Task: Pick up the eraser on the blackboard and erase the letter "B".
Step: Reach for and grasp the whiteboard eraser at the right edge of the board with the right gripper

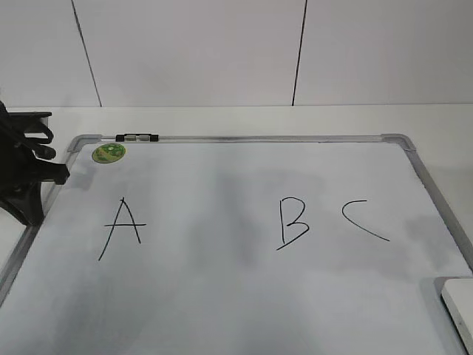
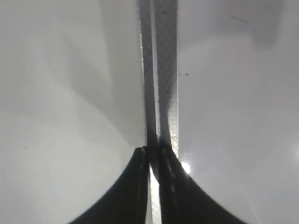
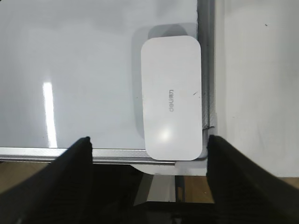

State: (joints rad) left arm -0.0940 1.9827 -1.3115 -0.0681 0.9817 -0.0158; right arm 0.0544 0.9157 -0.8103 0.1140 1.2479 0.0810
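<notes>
The blackboard (image 1: 222, 296) is a white board with a silver frame, lying flat. The black letter "B" (image 1: 293, 222) stands right of its middle, between "A" (image 1: 122, 229) and "C" (image 1: 363, 219). The white eraser (image 3: 172, 97) lies in the board's near right corner; its edge shows at the exterior view's lower right (image 1: 460, 307). My right gripper (image 3: 147, 145) is open above the board's near edge, its fingers wider than the eraser and apart from it. My left gripper (image 2: 153, 156) is shut and empty over the board's left frame (image 2: 163, 70); its arm shows at the far left (image 1: 26, 174).
A round green sticker (image 1: 109, 153) and a small black clip (image 1: 137, 137) sit at the board's far left corner. The board lies on a white table (image 1: 443, 122) with a white wall behind. Beyond the near edge, the right wrist view shows floor (image 3: 196, 189).
</notes>
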